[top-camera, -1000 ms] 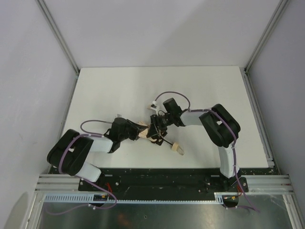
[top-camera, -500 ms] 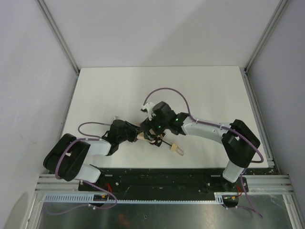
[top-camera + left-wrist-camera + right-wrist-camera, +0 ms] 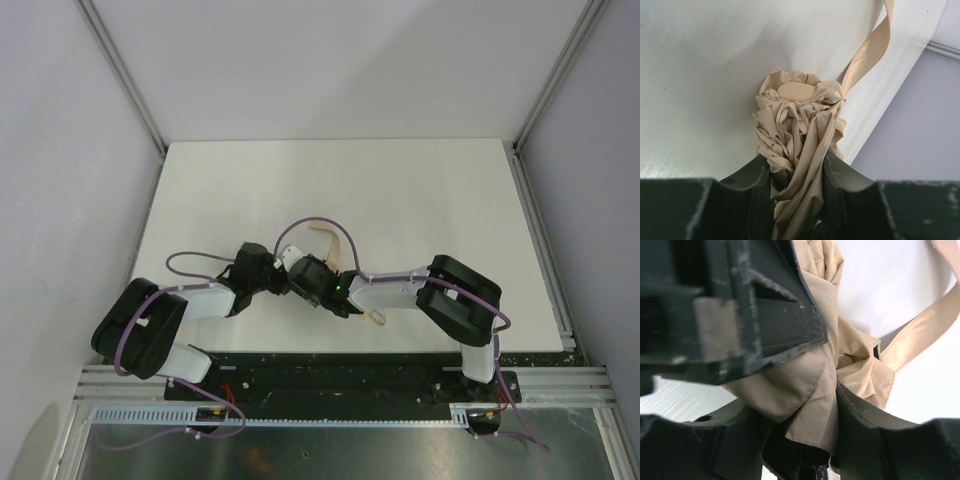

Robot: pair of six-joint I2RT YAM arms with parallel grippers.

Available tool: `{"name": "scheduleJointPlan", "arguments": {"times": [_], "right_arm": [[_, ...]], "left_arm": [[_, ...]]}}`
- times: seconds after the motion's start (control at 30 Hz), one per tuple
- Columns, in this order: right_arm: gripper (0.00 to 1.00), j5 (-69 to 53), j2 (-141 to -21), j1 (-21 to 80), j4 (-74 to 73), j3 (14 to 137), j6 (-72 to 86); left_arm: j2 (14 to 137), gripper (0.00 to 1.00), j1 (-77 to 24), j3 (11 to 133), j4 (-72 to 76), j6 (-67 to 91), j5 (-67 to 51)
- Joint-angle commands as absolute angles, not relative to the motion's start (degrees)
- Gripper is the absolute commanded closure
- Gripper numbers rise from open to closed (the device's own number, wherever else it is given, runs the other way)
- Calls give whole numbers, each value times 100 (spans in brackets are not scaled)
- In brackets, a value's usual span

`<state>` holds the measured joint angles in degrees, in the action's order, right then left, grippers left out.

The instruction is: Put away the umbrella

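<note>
The umbrella [image 3: 800, 125] is a crumpled beige-tan bundle with a flat tan cap on its tip. My left gripper [image 3: 797, 175] is shut on its fabric. My right gripper [image 3: 810, 410] is closing on the same fabric [image 3: 815, 380], right against the left gripper's dark body [image 3: 755, 315]. In the top view both grippers, left [image 3: 272, 280] and right [image 3: 305, 277], meet at the near middle of the table and hide most of the bundle. A tan strap [image 3: 331, 240] curls out behind them. The pale wooden handle [image 3: 375, 317] lies to the right near the front edge.
The white table [image 3: 400, 190] is bounded by grey walls and metal rails at left and right. The strap also shows in the left wrist view [image 3: 867, 55] and the right wrist view [image 3: 925, 330]. Purple cables loop over both arms.
My right arm has swung its wrist left and nearer, closing on the bundle beside the left gripper. The tan strap now sticks out behind. The left arm has barely moved.
</note>
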<state>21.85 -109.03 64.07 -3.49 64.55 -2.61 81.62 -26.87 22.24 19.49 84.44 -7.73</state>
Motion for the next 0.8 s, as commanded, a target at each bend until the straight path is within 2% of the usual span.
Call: {"name": "scheduleJointPlan", "arguments": {"times": [0.0,0.07,0.1,0.13,0.17,0.27,0.33,0.43,0.77], "right_arm": [[59,3122,-11229,6521,-140,6179,-378],[74,2969,-11258,6462,-116,6089,-330],[82,2759,-11250,6400,-98,6024,-310],[91,2443,-11237,6333,-80,5943,-296],[95,2074,-11217,6256,-71,5854,-310],[99,887,-11181,5960,112,5644,-301],[100,-55,-11169,5711,199,5531,-253],[100,-1200,-11211,5376,287,5450,-162],[100,-3867,-11435,4452,927,5431,582]], "left_arm": [[8209,100,-2768,2389,945,8315,-732],[8224,99,-2768,2469,935,8247,-798],[8212,94,-2768,2496,933,8210,-821],[8184,84,-2764,2514,937,8179,-837],[8140,68,-2758,2522,943,8132,-831],[7900,25,-2710,2513,956,7964,-716],[7714,9,-2664,2485,953,7856,-625],[7541,2,-2588,2429,1004,7784,-662],[7881,1,-2562,2241,1362,7840,-821]]}}
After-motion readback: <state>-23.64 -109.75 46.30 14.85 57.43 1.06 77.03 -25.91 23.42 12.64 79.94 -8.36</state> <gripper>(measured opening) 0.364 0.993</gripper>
